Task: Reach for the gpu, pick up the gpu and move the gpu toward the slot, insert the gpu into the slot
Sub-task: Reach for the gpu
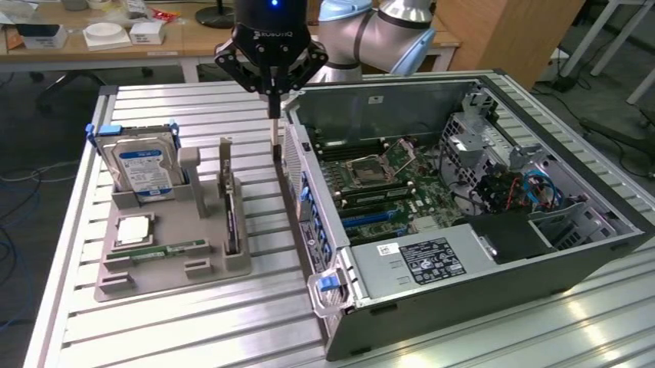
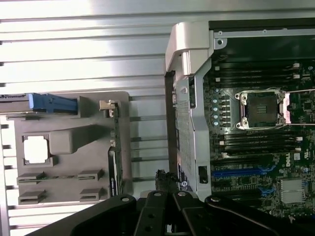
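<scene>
Step in hand: the reach. The gpu (image 1: 230,201) is not yet taken. It stands on edge in a groove of the grey holder (image 1: 174,270) on the slatted counter (image 1: 205,326), on the holder's side nearest the open computer case (image 1: 492,280).

Fingers (image 1: 274,107): pinched fully together, nothing between them, pointing straight down. They hang over the strip of counter between holder and case, close by the case's rear wall, above the card and apart from it.

The slot (image 1: 366,219): one of the blue connectors on the green motherboard (image 1: 409,195), which lies flat in the case. It sits a little apart from the square processor socket (image 1: 366,170). Nothing is seated in it.

Judgement on the next move: a grasp calls for the fingers to be spread first, then lined up along the card's thin upper edge, the part the holder leaves free. With a card this thin, alignment is what matters.

Writing:
- "ROBOTIQ" on the black housing (image 1: 271,34) above the fingers.
- What looks like "DELL" on the motherboard, in the wrist view.
- The hard drive (image 1: 143,170) has a blue-and-white label, too small to read.
- The power supply (image 1: 409,280) has a white-and-black label, also too small to read.
</scene>
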Controlling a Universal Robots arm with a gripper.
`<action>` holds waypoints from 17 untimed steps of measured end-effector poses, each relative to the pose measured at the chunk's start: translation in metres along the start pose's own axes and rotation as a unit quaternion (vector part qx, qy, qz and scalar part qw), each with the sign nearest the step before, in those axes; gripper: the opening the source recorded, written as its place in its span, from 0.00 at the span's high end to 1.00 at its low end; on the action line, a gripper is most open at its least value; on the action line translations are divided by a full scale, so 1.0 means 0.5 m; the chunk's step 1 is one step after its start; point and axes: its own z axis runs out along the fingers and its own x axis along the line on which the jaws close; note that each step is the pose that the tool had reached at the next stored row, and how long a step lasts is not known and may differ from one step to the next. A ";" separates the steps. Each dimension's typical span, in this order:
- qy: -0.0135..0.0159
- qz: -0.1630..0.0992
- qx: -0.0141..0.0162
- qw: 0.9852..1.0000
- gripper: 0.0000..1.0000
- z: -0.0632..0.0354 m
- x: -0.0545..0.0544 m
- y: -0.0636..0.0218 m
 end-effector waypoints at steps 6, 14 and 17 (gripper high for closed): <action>0.000 0.000 0.000 1.000 0.90 0.000 0.012 -0.001; 0.000 0.000 0.000 1.000 0.90 -0.001 0.029 -0.002; 0.000 0.000 0.000 1.000 0.90 -0.001 0.035 -0.003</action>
